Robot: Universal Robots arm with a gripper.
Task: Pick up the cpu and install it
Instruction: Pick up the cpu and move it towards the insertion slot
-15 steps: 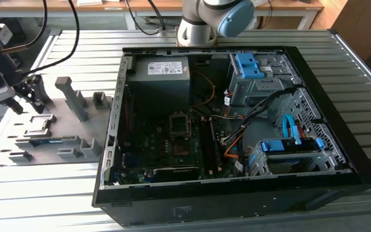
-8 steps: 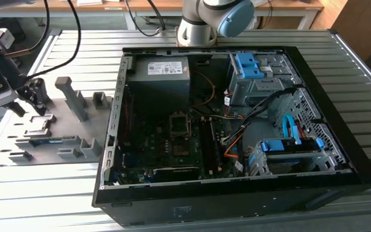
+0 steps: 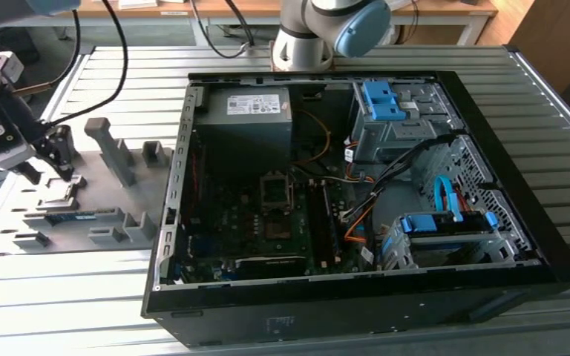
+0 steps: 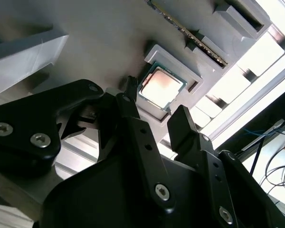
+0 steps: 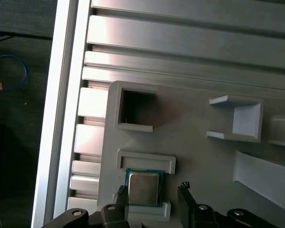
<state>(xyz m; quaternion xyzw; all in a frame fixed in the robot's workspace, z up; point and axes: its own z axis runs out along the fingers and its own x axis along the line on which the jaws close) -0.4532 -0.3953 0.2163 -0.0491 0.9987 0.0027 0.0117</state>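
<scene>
- Pick-up step: end effector [image 5: 153, 190] open w/ fingers [image 5: 122, 195] straddling the cpu [image 5: 143, 188], apparently not touching yet.
- cpu lies in grey holder [image 5: 190, 156] pocket, at exterior view's left of the PC case [image 3: 364, 311].
- We judge grasp needs fingers square to chip edges.

In the first wrist view you see the cpu [image 5: 143, 188] lying flat, silvery top up, in a shallow square seat of the grey fixture plate [image 5: 199, 156]. Your gripper [image 5: 153, 190] has its dark fingers [image 5: 186, 202] spread apart, one on each side of the chip; you cannot tell whether either touches it. A deeper square pocket [image 5: 135, 108] and a U-shaped bracket [image 5: 237, 118] sit nearby on the plate, which rests on the slatted metal table [image 5: 180, 42].
</scene>
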